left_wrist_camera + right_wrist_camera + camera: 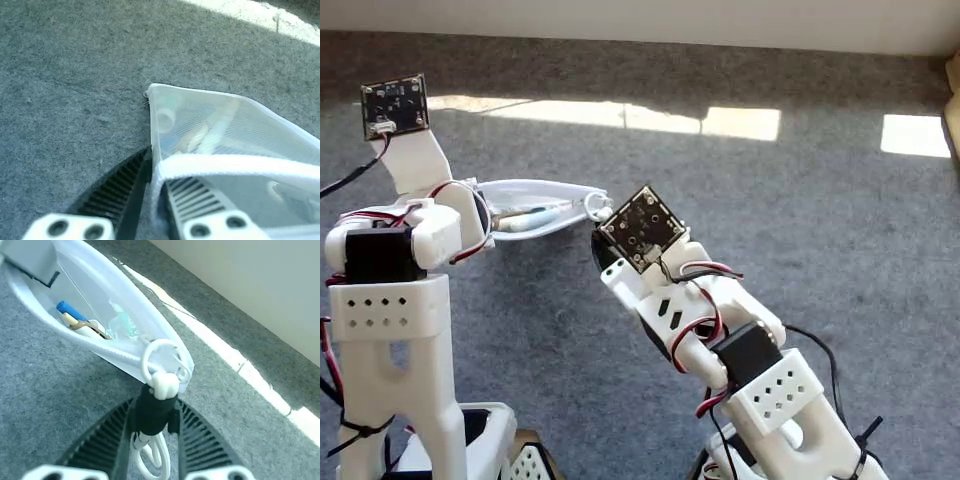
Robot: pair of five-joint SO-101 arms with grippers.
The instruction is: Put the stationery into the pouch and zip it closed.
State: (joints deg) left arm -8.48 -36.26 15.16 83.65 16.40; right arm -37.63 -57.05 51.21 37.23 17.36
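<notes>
**Jaws, left gripper** point(156, 172): closed on one end seam of the pouch point(235, 130), with a ribbed black finger point(120, 185) on either side of the mesh wall.

**Jaws, right gripper** point(154, 410): closed on the black zip pull point(150, 422) at the pouch's opposite end.

**Item 1, pouch** point(535, 212): white, translucent mesh. In the high view it lies at about 10 o'clock from centre, stretched between the two arms. The left arm holds its 9 o'clock end and the right arm its 3 o'clock end. In the right wrist view the mouth stands open along most of its length, and the slider sits at the end the right gripper holds.

**Item 2, stationery** point(82, 322): inside the pouch, bunched together. It includes a blue cylindrical piece point(70, 310), a cream-and-brown piece and a teal piece point(125, 325). In the left wrist view these appear as pale shapes through the mesh.

**Item 3, ring** point(161, 360): white, fixed at the slider just beside the zip pull.

**Item 4, cord loop** point(150, 457): white, hanging between the right gripper's fingers.

**Setting:** grey felt-like surface point(820, 270). In the high view, sunlit bands point(740, 122) run across it from 10 to 2 o'clock.
</notes>
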